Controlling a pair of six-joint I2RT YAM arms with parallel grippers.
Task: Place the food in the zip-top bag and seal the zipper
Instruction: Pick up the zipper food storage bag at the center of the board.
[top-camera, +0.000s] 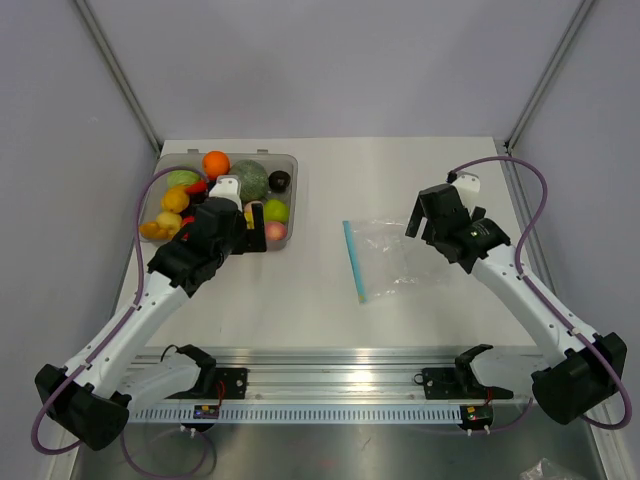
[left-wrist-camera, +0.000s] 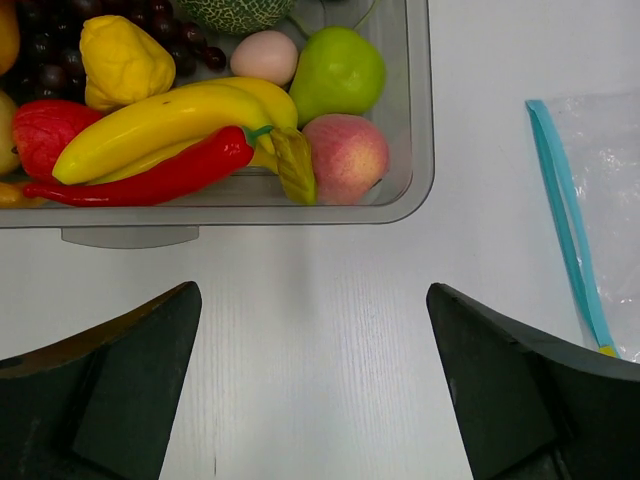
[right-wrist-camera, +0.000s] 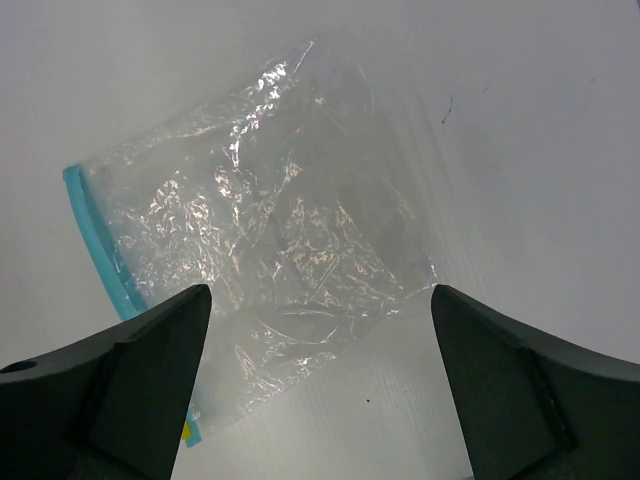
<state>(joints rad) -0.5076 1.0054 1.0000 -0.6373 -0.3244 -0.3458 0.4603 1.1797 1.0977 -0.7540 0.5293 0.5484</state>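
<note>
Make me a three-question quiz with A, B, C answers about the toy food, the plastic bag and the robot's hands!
1. What colour is the zipper on the zip-top bag? A red. B blue-teal. C yellow.
2. Where is the food? A in the tray. B inside the bag. C stacked on top of the bag.
3. How are the left gripper and right gripper? A both open, empty. B both shut on the bag. C one holds a banana.
Answers: B, the strip along the bag's edge is blue-teal; A, every piece lies in the tray; A, both wrist views show fingers spread, gripping nothing.
</note>
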